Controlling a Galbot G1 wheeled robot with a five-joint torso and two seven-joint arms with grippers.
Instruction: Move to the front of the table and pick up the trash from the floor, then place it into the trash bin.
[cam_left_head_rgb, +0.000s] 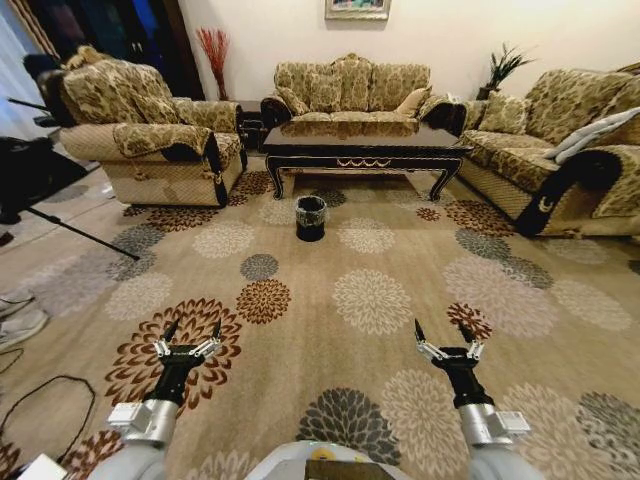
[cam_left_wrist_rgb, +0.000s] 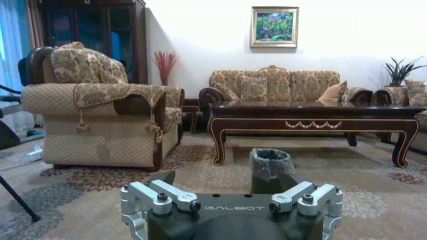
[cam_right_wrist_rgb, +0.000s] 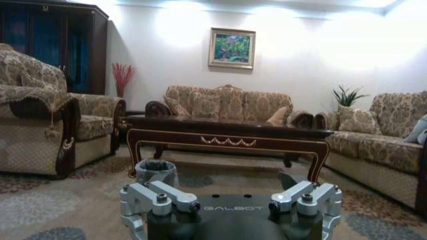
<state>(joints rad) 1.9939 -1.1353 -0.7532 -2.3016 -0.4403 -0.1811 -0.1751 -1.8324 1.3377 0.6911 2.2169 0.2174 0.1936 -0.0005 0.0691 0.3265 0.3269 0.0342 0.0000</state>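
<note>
Both arms reach forward low over the patterned carpet (cam_left_head_rgb: 330, 280), side by side and well apart. The left hand (cam_left_head_rgb: 191, 331) has its two dark fingers spread wide, holding nothing and touching nothing; the right hand (cam_left_head_rgb: 443, 331) is spread the same way, also empty (each points toward the far end of the room). Ahead, the trash bin (cam_left_head_rgb: 311, 217), black with a clear liner, stands on the carpet just in front of the dark glossy surface (cam_left_head_rgb: 365, 147). Patterned sofas (cam_left_head_rgb: 350, 90) surround that surface on three sides. I cannot make out any trash on the floor.
</note>
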